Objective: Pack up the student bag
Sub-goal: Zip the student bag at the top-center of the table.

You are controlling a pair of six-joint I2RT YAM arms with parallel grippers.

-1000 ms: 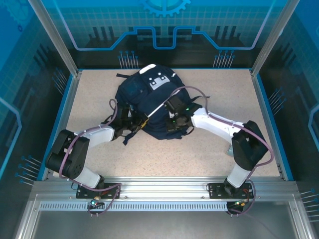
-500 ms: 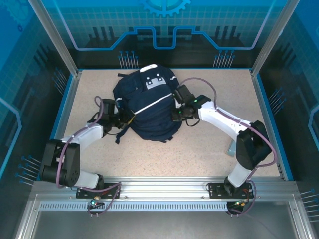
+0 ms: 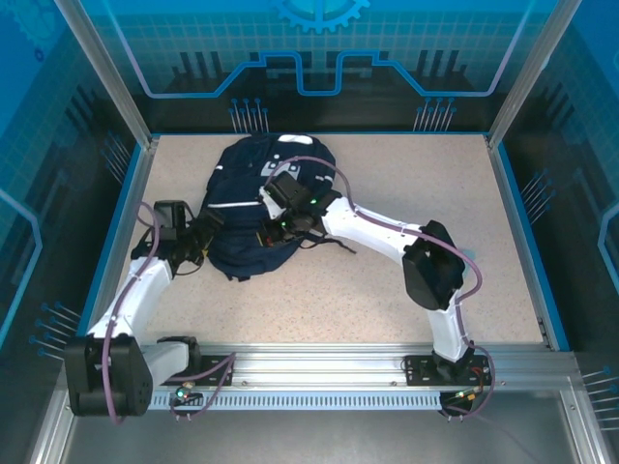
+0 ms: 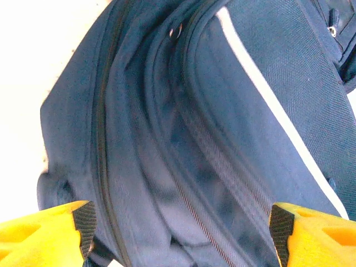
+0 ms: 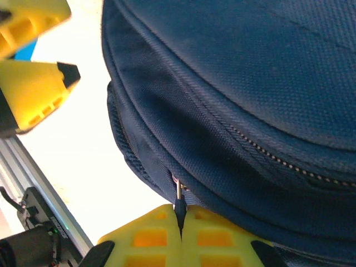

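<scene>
Left tool [image 4: 181, 218]: released, jaws spread wide, set against the left side of the student bag [image 3: 242, 203]. Student bag: navy, laid on the speckled surface [image 3: 435, 184], left of centre, toward the far edge. Right tool [image 5: 181, 222]: clenched on the bag's zipper pull [image 5: 179, 208].
</scene>
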